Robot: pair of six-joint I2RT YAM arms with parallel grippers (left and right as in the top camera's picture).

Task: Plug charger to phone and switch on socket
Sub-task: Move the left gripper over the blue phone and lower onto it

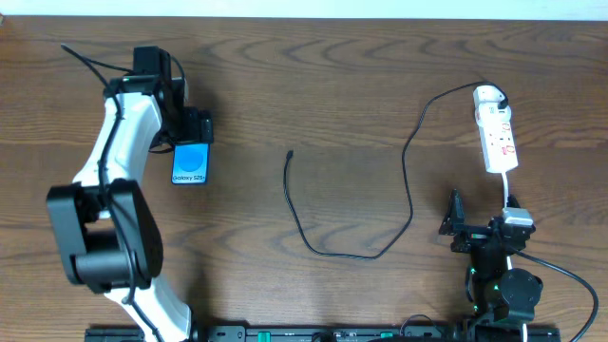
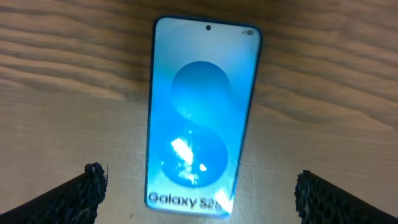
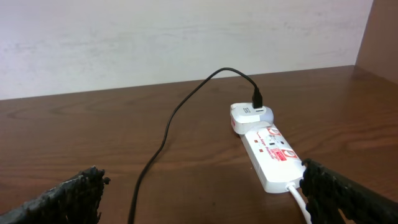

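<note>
The phone (image 1: 190, 163) lies flat on the wooden table at the left, its blue screen (image 2: 199, 118) facing up. My left gripper (image 1: 195, 138) hovers over it, open (image 2: 200, 183), one finger on either side of the end with the text and touching nothing. The charger (image 1: 410, 204) is a thin black cable that curves across the middle of the table. Its free tip (image 1: 289, 154) lies bare on the wood, well right of the phone. Its plug (image 3: 257, 99) sits in a white adapter at the far end of the socket (image 1: 497, 133) (image 3: 270, 152). My right gripper (image 1: 483, 211) stands open (image 3: 202, 186) just short of the socket's near end.
The socket's white cord (image 3: 298, 196) runs back past my right finger toward the arm base (image 1: 503, 294). A pale wall rises behind the table's far edge. The left arm (image 1: 114, 190) reaches over the table's left side.
</note>
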